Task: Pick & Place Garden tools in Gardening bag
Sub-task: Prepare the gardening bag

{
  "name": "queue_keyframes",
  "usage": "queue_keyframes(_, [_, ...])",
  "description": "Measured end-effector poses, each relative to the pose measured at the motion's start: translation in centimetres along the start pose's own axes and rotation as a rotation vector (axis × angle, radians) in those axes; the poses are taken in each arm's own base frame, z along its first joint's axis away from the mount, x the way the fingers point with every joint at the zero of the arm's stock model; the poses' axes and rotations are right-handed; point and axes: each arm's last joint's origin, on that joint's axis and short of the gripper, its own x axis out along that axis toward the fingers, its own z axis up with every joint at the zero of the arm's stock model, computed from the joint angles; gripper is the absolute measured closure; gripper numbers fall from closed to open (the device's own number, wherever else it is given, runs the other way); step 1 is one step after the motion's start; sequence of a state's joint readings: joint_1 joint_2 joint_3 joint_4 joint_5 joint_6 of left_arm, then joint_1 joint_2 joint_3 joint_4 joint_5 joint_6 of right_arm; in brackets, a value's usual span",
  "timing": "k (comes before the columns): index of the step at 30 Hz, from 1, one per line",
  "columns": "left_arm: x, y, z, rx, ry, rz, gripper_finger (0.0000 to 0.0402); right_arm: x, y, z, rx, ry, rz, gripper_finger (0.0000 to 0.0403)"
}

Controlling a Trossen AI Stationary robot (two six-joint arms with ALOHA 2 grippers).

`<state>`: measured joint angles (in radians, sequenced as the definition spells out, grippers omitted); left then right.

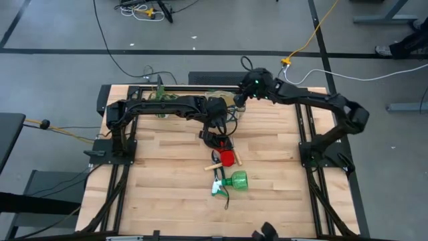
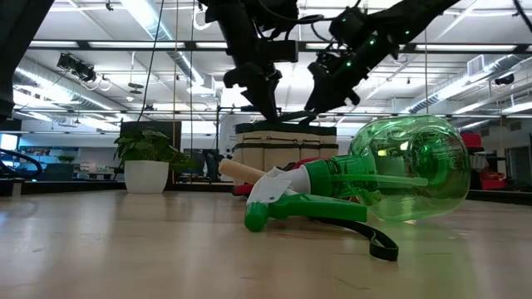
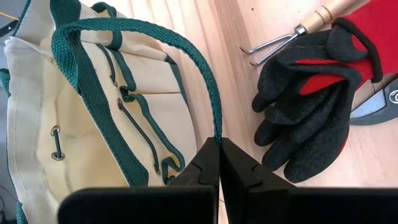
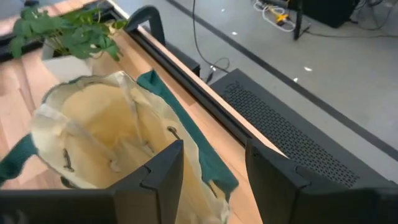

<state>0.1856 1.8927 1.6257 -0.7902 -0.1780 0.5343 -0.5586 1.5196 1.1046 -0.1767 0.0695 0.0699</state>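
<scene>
The beige gardening bag (image 3: 74,124) with dark green trim stands at the table's far middle (image 1: 224,99), its mouth open (image 4: 106,130). My left gripper (image 3: 219,149) is shut on one of its green loop handles. My right gripper (image 4: 214,168) is open over the bag's far rim, with a green strap (image 4: 205,158) between its fingers; I cannot tell if it touches. Black-and-red gloves (image 3: 311,106) lie on the table beside the bag, over a wooden-handled hand rake (image 3: 292,34) and dark-handled shears (image 3: 376,102). The green spray bottle (image 1: 234,181) lies on its side nearer the front (image 2: 399,178). My left gripper pinches the bag's green loop handle (image 3: 216,127) between its two fingers, at one end of the arch. The fingers come from above, on the bag's near side. The strap arches up from the bag's side, and the bag stays on the table.
A leafy potted plant (image 1: 160,100) stands at the far left of the bag (image 4: 68,31). The table's far edge and a black rail (image 4: 186,68) run just behind the bag. Bare wood lies to the left and right of the tools (image 1: 160,174).
</scene>
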Motion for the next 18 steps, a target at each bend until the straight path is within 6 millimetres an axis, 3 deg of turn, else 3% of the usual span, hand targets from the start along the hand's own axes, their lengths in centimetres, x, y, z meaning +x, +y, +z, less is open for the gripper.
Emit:
queue_keyframes(7, [0.0, 0.0, 0.1, -0.001, -0.008, 0.005, 0.0399, 2.2, -0.9, 0.8, -0.008, 0.040, 0.035, 0.0230])
queue_keyframes(18, [0.0, 0.1, 0.1, -0.002, -0.019, 0.000, 0.0399, 5.5, -0.7, 2.0, -0.065, 0.140, 0.061, 0.0230])
